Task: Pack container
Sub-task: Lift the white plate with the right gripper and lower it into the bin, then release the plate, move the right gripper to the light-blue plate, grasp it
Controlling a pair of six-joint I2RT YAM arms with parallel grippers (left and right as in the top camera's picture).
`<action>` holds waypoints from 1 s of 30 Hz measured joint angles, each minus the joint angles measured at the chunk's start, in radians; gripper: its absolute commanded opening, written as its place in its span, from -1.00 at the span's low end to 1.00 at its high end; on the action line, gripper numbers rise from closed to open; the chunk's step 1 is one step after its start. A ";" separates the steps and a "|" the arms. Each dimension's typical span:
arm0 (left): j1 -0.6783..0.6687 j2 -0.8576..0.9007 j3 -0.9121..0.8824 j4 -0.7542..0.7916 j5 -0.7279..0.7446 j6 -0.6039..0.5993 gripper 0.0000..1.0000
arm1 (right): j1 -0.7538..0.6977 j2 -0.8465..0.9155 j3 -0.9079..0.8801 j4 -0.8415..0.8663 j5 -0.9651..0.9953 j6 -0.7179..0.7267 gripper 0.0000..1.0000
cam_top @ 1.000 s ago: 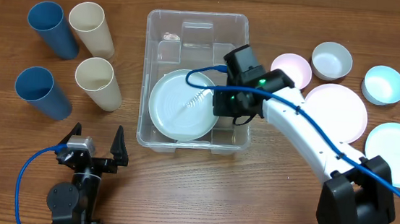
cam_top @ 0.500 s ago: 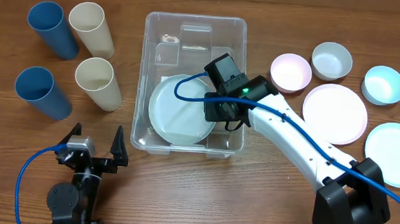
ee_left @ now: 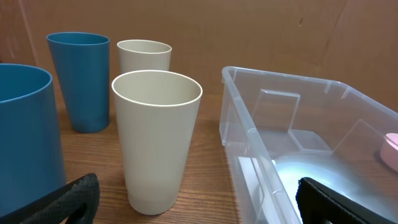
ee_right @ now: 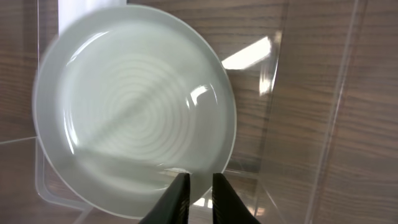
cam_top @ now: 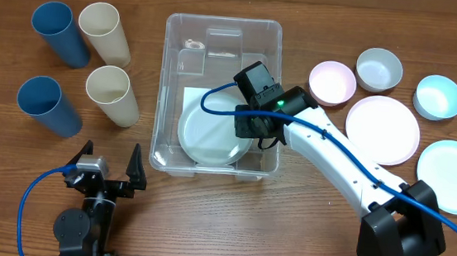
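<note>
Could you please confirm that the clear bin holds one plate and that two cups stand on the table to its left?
Not quite: there are four cups, not two. The overhead view shows the far blue cup, the near blue cup, the far cream cup and the near cream cup standing left of the bin, which does hold one plate.

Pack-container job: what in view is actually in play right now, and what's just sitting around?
In play: container; pale plate inside it; right tool at that plate's rim.
Sitting around: two blue cups; two cream cups; three bowls; two loose plates; left tool, open.
</note>
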 measured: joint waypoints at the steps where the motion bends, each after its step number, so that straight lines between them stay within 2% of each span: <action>1: 0.000 0.000 0.000 0.000 0.000 0.000 1.00 | 0.000 0.000 0.000 0.000 -0.001 0.000 -0.65; 10: 0.000 0.000 0.000 0.000 0.000 0.000 1.00 | 0.000 0.000 0.000 -0.011 -0.002 -0.012 -0.51; 14: 0.000 0.000 0.000 0.000 0.000 0.000 1.00 | 0.000 0.003 0.047 -0.097 -0.002 -0.020 -0.49; 17: 0.000 0.000 0.000 0.000 0.000 0.000 1.00 | 0.000 0.005 0.131 -0.173 -0.002 -0.028 -0.33; 21: 0.000 0.000 0.000 0.000 0.000 0.000 1.00 | -0.003 0.005 0.216 -0.257 -0.002 -0.023 0.11; 23: 0.000 0.000 0.000 0.000 0.000 0.000 1.00 | -0.017 0.005 0.240 -0.306 -0.004 -0.016 0.43; 25: 0.000 0.000 0.000 0.000 0.000 0.000 1.00 | -0.053 0.005 0.257 -0.348 -0.006 -0.007 0.64; 30: 0.000 0.000 0.000 0.000 0.000 0.000 1.00 | -0.224 0.005 0.313 -0.473 -0.010 0.013 0.66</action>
